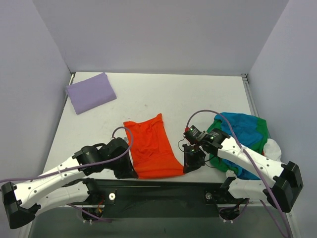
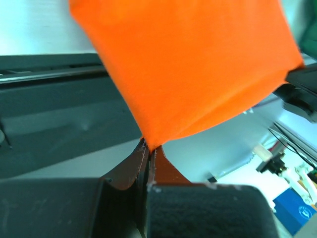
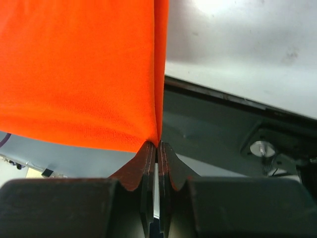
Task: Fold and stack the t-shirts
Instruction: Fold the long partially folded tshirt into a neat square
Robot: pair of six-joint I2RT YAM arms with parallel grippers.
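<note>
My left gripper (image 2: 148, 148) and right gripper (image 3: 157, 146) each pinched the orange-red shirt (image 1: 151, 146); only the purple shirt (image 1: 90, 92), far ahead, looked folded. The heap (image 1: 245, 130) right of them waited.

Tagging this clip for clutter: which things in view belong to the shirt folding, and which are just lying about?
Job: orange shirt, pinched at its near corners by left gripper and right gripper; folded purple shirt, far left; blue shirt, green shirt, white shirt, heaped at right.
Not the job: table, black rail, cables; all rig fixtures.
</note>
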